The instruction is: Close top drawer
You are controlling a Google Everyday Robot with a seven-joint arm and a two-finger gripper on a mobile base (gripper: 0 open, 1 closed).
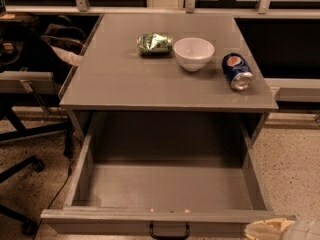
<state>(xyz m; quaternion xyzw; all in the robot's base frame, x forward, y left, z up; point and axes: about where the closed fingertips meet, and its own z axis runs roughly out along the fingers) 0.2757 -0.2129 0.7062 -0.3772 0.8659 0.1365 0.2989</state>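
Note:
The top drawer (165, 215) of the grey cabinet stands pulled far out toward me, its deep box bare inside. Its flat front panel runs along the bottom of the camera view, with the small black loop handle (169, 231) at its centre. My gripper (280, 229) shows only as a pale tip at the bottom right corner, just in front of the drawer front's right end. The two lower drawers are out of view.
On the cabinet top (125, 79) lie a green soda can (155, 43), a white bowl (193, 53) and a blue soda can (237, 71) on its side. An office chair base (22, 169) stands on the floor to the left.

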